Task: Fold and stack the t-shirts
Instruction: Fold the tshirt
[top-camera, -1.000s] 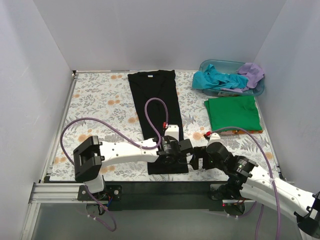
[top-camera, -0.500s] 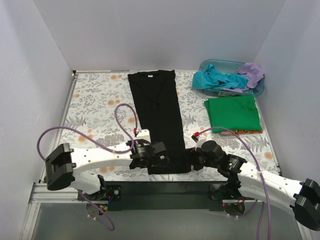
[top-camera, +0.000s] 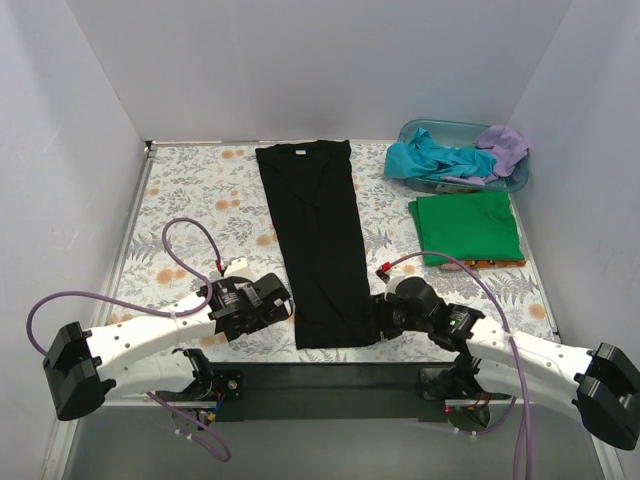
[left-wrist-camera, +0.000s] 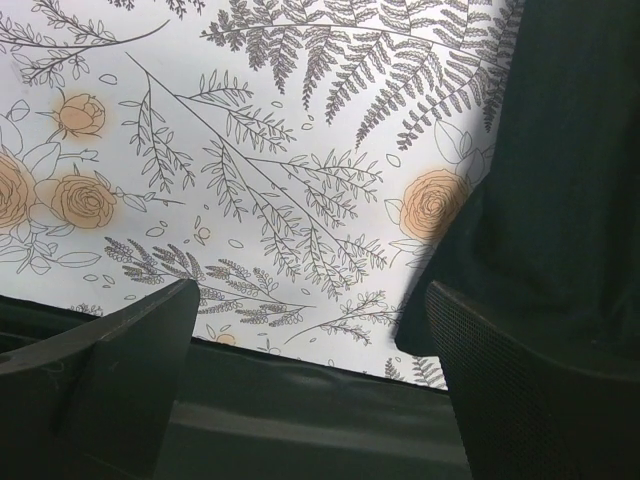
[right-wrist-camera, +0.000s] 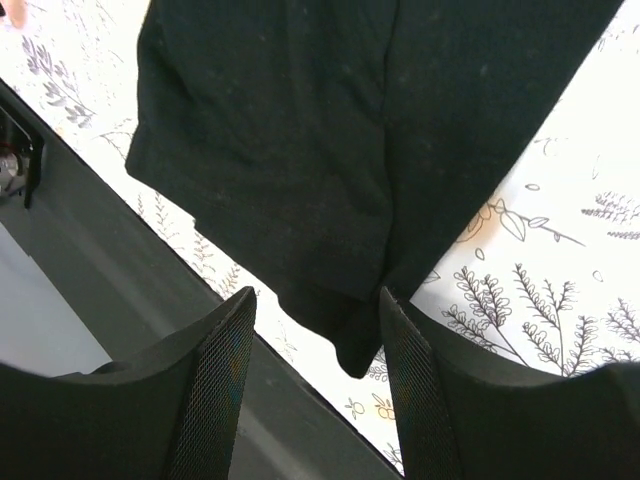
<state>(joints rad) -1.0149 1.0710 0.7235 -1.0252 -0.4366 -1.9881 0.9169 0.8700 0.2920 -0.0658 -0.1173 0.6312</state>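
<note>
**Floral-print table within white walls: contents and arm positions**

Table (top-camera: 200, 200): covered in a cloth printed with ferns and orange roses, closed in by plain white walls at left, back and right.

Black t-shirt (top-camera: 320, 250): folded lengthwise into one long narrow strip down the middle of the table, collar at the far edge, hem at the near edge. It lies flat.

Green t-shirt (top-camera: 468, 228): folded into a rectangle, right of the black strip and apart from it, just in front of the tub.

Blue tub (top-camera: 418, 131): translucent, in the far right corner. It holds a crumpled teal t-shirt (top-camera: 430, 160) and a lilac t-shirt (top-camera: 503, 145), the lilac one draped over the right rim.

Left gripper (top-camera: 283, 304): low over the cloth just beside the left near corner of the black strip. The wrist view shows its fingers (left-wrist-camera: 130, 340) spread wide with only printed cloth between them; the shirt's edge lies by the right finger.

Right gripper (top-camera: 384, 318): at the right near corner of the black strip. In its wrist view the jaws stand apart, with the hem corner of the shirt between the fingers (right-wrist-camera: 215, 370); no pinch on the cloth is visible.

Purple cables (top-camera: 190, 235): looped above each arm.
</note>
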